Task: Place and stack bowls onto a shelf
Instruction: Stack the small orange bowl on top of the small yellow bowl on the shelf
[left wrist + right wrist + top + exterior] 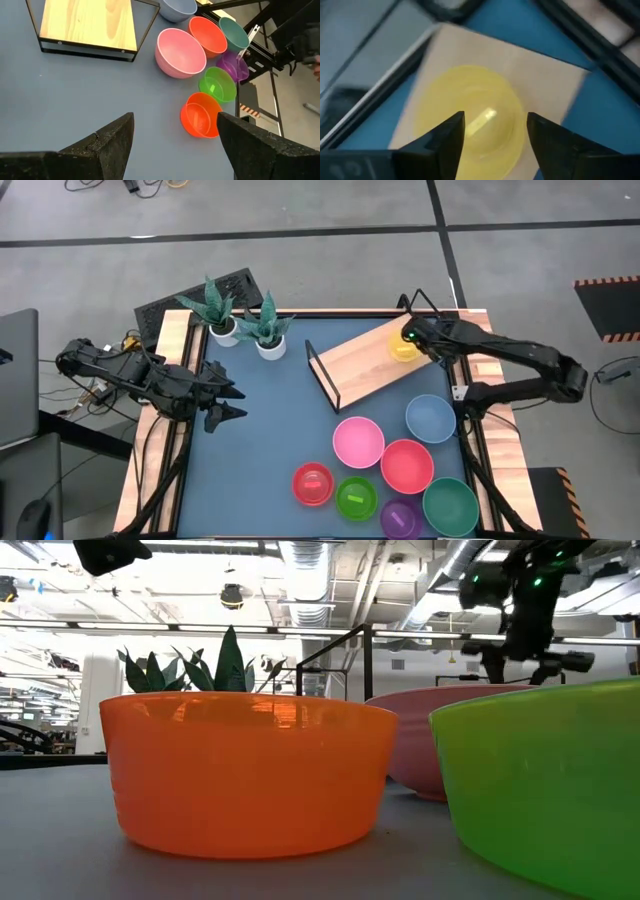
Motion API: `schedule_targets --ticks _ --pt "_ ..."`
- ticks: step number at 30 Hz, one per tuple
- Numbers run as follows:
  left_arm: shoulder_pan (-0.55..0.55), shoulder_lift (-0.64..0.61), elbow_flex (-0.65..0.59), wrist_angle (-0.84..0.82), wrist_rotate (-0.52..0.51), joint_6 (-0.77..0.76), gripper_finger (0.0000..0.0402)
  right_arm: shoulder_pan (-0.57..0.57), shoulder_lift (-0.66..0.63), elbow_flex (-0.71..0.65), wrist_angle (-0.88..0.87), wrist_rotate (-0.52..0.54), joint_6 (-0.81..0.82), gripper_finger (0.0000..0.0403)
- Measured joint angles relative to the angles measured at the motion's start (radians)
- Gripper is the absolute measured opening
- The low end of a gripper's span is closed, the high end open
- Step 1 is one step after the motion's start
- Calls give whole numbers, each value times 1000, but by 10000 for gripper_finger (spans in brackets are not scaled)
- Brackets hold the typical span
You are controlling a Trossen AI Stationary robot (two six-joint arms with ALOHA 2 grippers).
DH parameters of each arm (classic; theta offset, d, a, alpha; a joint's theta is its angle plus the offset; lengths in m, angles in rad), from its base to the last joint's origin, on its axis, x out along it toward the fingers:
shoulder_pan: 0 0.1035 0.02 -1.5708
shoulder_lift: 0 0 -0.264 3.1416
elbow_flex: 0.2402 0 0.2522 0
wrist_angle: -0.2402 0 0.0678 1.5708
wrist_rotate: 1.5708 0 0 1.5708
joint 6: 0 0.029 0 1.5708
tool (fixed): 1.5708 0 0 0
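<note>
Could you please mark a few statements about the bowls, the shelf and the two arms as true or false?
1. The yellow bowl sits on the shelf. True.
2. The right tool is clamped shut on the yellow bowl. False: its fingers stand apart above the bowl.
3. The pink bowl is on the shelf. False: it rests on the blue table with the other bowls.
4. The left tool is open and holds nothing. True.
5. The purple bowl is stacked inside the dark green bowl. False: it stands beside it.
</note>
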Motion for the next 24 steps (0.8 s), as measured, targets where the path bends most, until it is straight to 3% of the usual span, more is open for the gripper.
schedule_targets --ticks 5,11,20,24 --pt "0 0 0 0 0 6 269 95 -124 0 139 -47 -273 249" --pt "0 0 0 0 0 22 269 327 -174 0 459 -117 -476 249" --pt "0 0 0 0 0 15 269 648 -19 1 1053 -116 -787 249" --pt "0 0 0 0 0 14 269 725 88 64 1083 -115 -898 249"
